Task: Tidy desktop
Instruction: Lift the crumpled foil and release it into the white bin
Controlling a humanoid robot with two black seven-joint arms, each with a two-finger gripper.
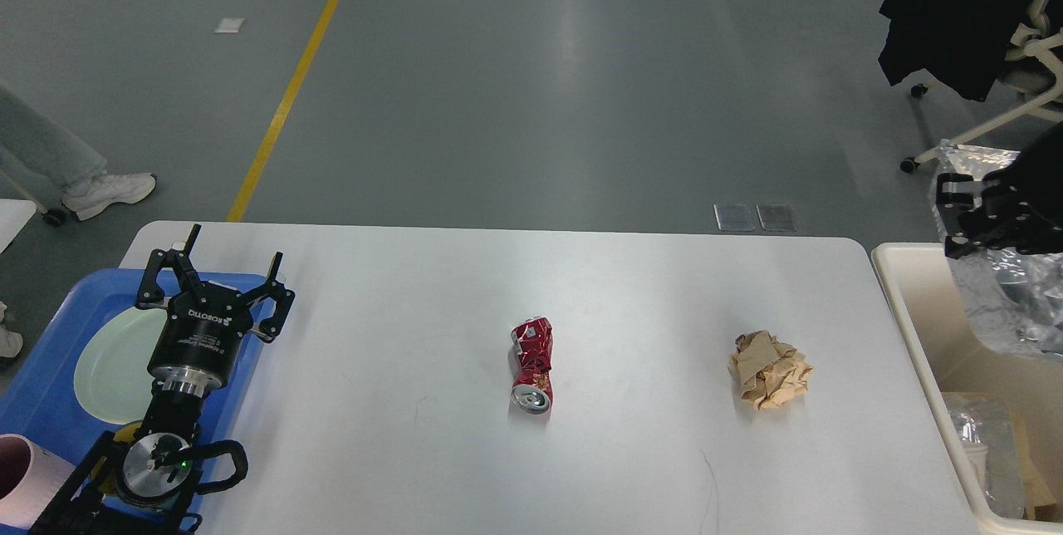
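Observation:
The white desktop [415, 286] holds a crushed red can [531, 365] at its middle and a crumpled brown paper ball [770, 369] to the right. My left gripper [214, 265] is open and empty above the blue tray's far right corner. My right gripper [963, 215] is at the right edge of the view, shut on a crumpled clear plastic bag [1009, 302] that hangs over the cream bin [901, 286].
A blue tray [50, 377] at the left holds a pale green plate [112, 365] and a pink cup [21, 481]. The cream bin holds clear plastic and cardboard scraps [992, 452]. A person's leg and shoe [100, 190] stand on the floor at the left.

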